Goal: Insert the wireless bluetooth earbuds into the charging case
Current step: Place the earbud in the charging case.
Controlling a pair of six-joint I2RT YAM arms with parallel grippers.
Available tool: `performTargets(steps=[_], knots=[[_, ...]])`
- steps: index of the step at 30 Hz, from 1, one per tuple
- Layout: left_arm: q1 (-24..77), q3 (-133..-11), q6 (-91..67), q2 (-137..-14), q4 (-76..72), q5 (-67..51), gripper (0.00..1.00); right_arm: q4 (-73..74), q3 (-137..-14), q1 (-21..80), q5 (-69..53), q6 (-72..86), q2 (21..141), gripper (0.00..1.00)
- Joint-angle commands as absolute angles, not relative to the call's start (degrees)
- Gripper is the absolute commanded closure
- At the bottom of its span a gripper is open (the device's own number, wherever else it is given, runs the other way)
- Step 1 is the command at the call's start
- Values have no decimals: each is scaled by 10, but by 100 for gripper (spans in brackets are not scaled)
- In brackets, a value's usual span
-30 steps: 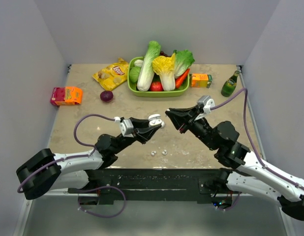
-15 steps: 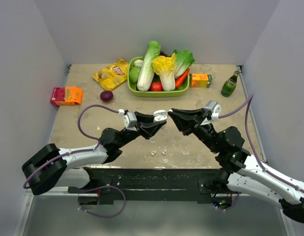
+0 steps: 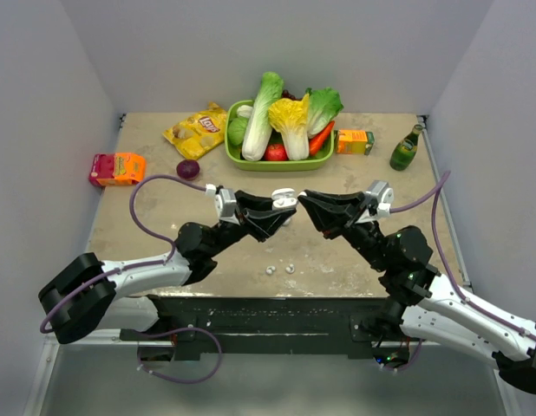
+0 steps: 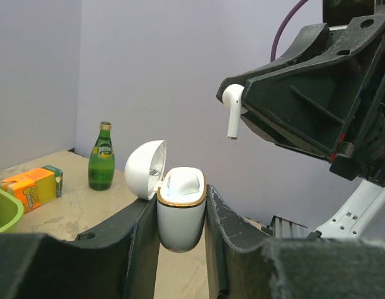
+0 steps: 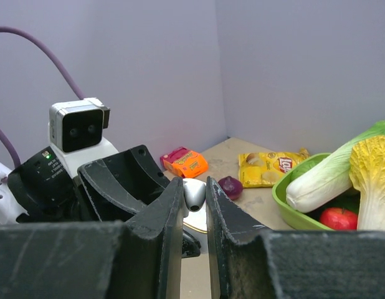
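My left gripper (image 3: 281,208) is shut on a white charging case (image 4: 180,208) with a gold rim, held upright above the table with its lid (image 4: 146,169) open. My right gripper (image 3: 304,201) is shut on one white earbud (image 4: 232,107), stem pointing down, just above and to the right of the case's opening. In the right wrist view the earbud (image 5: 194,193) sits pinched between the fingers, with the case's rim (image 5: 197,225) right below. Two more tiny white earbuds (image 3: 271,270) (image 3: 290,268) lie on the table near the front edge.
A green basket (image 3: 236,159) of vegetables stands at the back centre. A yellow chips bag (image 3: 197,130), a purple onion (image 3: 188,169) and a red-orange box (image 3: 117,168) lie left. A juice carton (image 3: 355,141) and a green bottle (image 3: 406,149) stand back right.
Both grippers are now close to each other at mid-table. The left one moved right and up with the case; the right one holds the earbud close above it.
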State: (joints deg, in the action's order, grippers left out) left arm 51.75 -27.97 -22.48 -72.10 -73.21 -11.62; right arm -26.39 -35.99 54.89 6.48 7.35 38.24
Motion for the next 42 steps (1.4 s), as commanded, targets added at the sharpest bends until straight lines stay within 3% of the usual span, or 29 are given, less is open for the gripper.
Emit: performTargets(steps=[1,18,42], knots=[[514,-310,-243,-719,-1067,-126,100,-303,-367,549,74,60,389,100],[514,-305,-226,-708,-1087,-187,100,-302,-366,548,83,58,404,100],[514,-302,-218,-704,-1087,-181,100,-260,-337,549,81,73,378,100]])
